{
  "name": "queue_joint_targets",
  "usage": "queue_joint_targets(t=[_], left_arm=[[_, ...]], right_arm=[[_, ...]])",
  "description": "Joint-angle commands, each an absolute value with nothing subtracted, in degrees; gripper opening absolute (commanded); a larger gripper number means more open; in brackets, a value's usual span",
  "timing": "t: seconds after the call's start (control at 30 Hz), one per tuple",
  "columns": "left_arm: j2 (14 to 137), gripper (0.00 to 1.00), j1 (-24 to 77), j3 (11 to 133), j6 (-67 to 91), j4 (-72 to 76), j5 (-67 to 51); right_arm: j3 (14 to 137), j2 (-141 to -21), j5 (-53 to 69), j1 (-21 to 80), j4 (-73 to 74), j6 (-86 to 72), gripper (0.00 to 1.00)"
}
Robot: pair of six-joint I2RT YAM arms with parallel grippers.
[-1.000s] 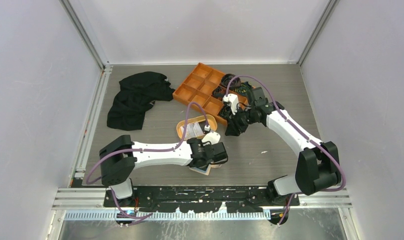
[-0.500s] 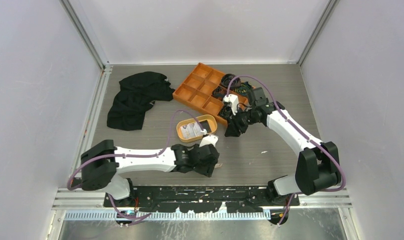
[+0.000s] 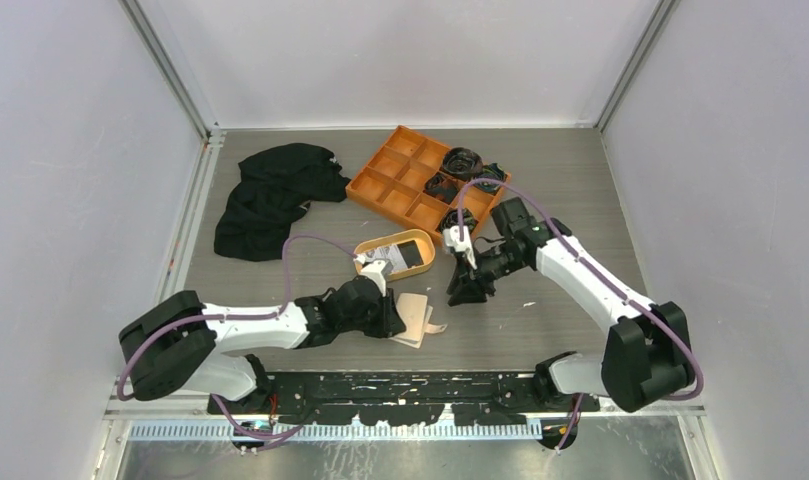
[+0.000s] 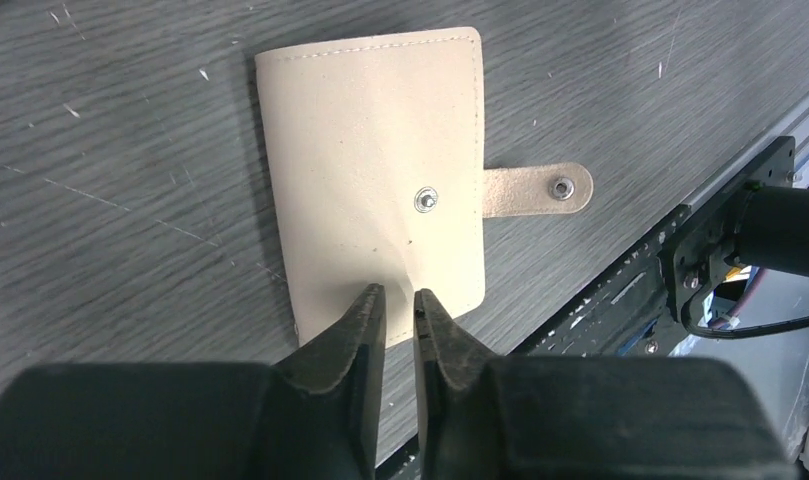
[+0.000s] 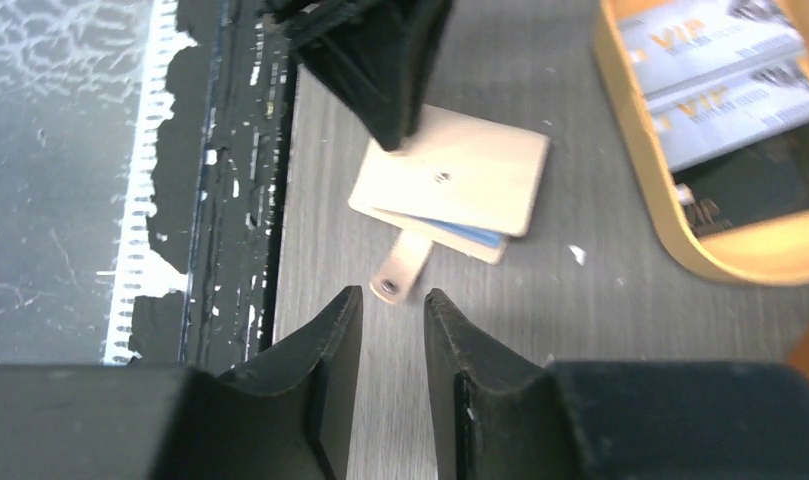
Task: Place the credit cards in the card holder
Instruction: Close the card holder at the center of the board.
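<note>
- Step in hand: getting the card holder (image 4: pixel 370 150) open. It lies folded shut on the worktop (image 4: pixel 110 260) near the front edge. The snap stud faces up, and the snap tab (image 4: pixel 535 190) is undone and lies flat off one side.
- Left pincer (image 4: pixel 397 292): tips are at the holder's near edge, clenched down to a thin slit. The leather puckers toward that gap, so I read it as a pinch on the top cover, not just a touch.
- Right pincer (image 5: pixel 392 297): released, with nothing between the fingers. It hangs over bare worktop just beside the tab end of the holder, not touching it.
- Credit cards (image 5: pixel 710 50): white VIP-print ones plus a black one lie flat in the oval dish (image 5: pixel 750 255), just beyond the holder.
- A light blue card (image 5: pixel 465 235) edge peeks out of the holder's fold, so one looks loaded already. Most of the job is left.
- Next move, my read: the left pincer peels the cover up and folds it back to expose the slots. The bite is shallow and sits at one edge. The cover may slip out, or the whole holder may lift or drag instead of hinging.
- The right pincer likely has to pin the lower half or the tab while the cover opens, then go to the dish.
- The cards are thin and stacked flat. Picking one probably means sliding it against the dish wall to tip an edge up.
</note>
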State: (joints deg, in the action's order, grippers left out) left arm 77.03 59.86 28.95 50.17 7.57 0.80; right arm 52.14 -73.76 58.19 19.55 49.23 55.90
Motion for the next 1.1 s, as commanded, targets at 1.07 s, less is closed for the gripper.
queue_joint_targets(t=[1.07], left_arm=[[65.8, 0.38, 55.3, 25.4, 45.3, 6.6, 3.2]], right_arm=[[54.2, -78.0, 42.4, 35.5, 50.8, 61.6, 0.40]])
